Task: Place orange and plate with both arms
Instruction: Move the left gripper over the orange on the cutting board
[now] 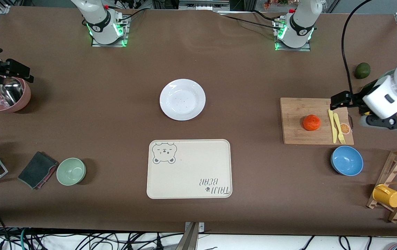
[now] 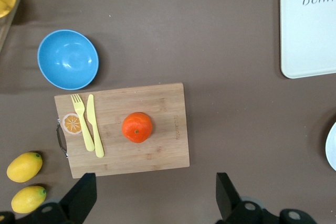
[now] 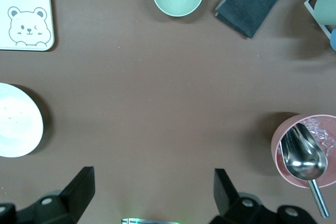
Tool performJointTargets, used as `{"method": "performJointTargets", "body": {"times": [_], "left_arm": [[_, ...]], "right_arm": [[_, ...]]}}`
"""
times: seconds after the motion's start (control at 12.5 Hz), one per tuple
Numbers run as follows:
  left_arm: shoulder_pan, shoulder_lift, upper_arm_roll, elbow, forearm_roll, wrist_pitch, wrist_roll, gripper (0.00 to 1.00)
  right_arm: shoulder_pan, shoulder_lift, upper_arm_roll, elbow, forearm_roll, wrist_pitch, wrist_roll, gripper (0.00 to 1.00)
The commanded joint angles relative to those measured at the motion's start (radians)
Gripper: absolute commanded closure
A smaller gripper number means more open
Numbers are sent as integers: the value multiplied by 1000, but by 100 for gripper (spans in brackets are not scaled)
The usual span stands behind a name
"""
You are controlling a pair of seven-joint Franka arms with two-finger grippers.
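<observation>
The orange (image 1: 311,122) lies on a wooden cutting board (image 1: 299,133) toward the left arm's end of the table; it also shows in the left wrist view (image 2: 137,127). The white plate (image 1: 182,99) sits at the table's middle, just farther from the front camera than the bear tray, and shows at the edge of the right wrist view (image 3: 16,120). My left gripper (image 1: 340,100) hangs open and empty over the board's edge by the yellow cutlery, apart from the orange. My right gripper (image 1: 12,71) is open and empty over a pink bowl at the right arm's end.
A cream bear tray (image 1: 189,169) lies nearer the camera than the plate. A yellow knife and fork (image 1: 336,125) lie on the board. Around are a blue bowl (image 1: 347,160), green bowl (image 1: 71,171), pink bowl with scoop (image 1: 5,95), dark cloth (image 1: 38,169), green fruit (image 1: 362,70), lemons (image 2: 24,166), and a cup rack (image 1: 393,187).
</observation>
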Motion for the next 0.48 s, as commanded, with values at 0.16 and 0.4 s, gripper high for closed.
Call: {"method": "performJointTargets", "body": {"times": [0.16,0.4], "left_arm": [[-81,-187,85,-264,-19,241,10,0],[-97,-175,114,-234,-21,180,16,0]], "right_arm": [[-2,12,2,32,-50,-19,-6,0],[-6,14,-1,25,-58,-17,0,0]]}}
